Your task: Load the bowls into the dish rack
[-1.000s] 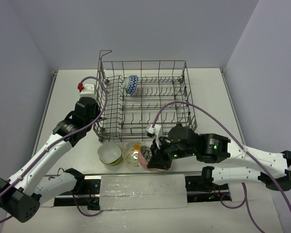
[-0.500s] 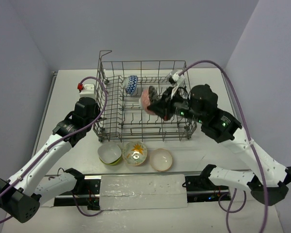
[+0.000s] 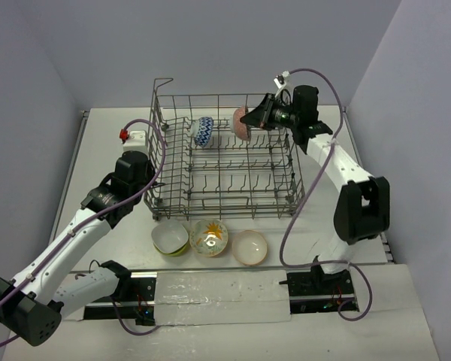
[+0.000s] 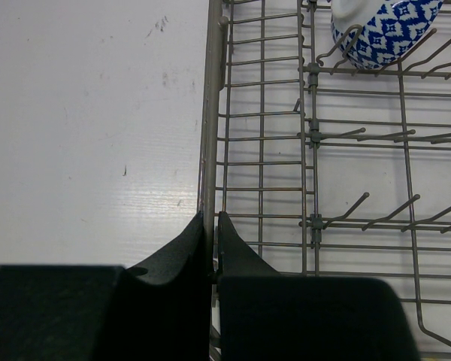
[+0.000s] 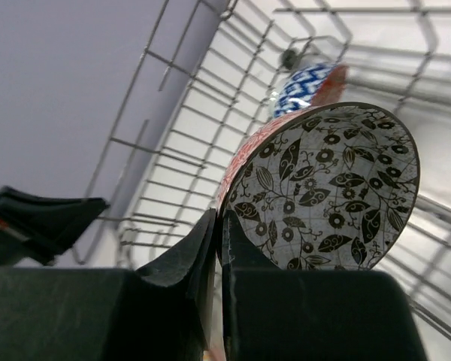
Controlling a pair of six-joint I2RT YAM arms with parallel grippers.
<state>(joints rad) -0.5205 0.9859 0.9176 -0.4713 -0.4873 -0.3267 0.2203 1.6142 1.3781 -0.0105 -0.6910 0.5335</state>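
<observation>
Right claw (image 3: pixel 252 122) is clamped on the rim of the red-orange bowl (image 3: pixel 241 122), one finger on each side of the wall. In the right wrist view the fingers (image 5: pixel 203 248) are pressed together with only the rim between them. That bowl (image 5: pixel 327 188) is white inside with dark leaf and flower marks. It is held on edge, in the air over the far part of the dish rack (image 3: pixel 222 95), opening facing right toward the claw. Blue-white bowl (image 3: pixel 204 130) sits among the tines at the far left of the rack, just left of the held bowl; it also shows in the left wrist view (image 4: pixel 383 30). Left claw (image 3: pixel 155 183) is at the rack's left wall, near end. Its fingers (image 4: pixel 182 244) are closed on the rack's rim wire (image 4: pixel 213 90), pinching it. Three bowls stand upright in a row on the surface (image 3: pixel 105 135) just near of the rack: lime-green bowl (image 3: pixel 170 238), yellow-floral bowl (image 3: pixel 209 237) and pale bowl (image 3: pixel 249 247), left to right. The first two are touching or nearly so.
</observation>
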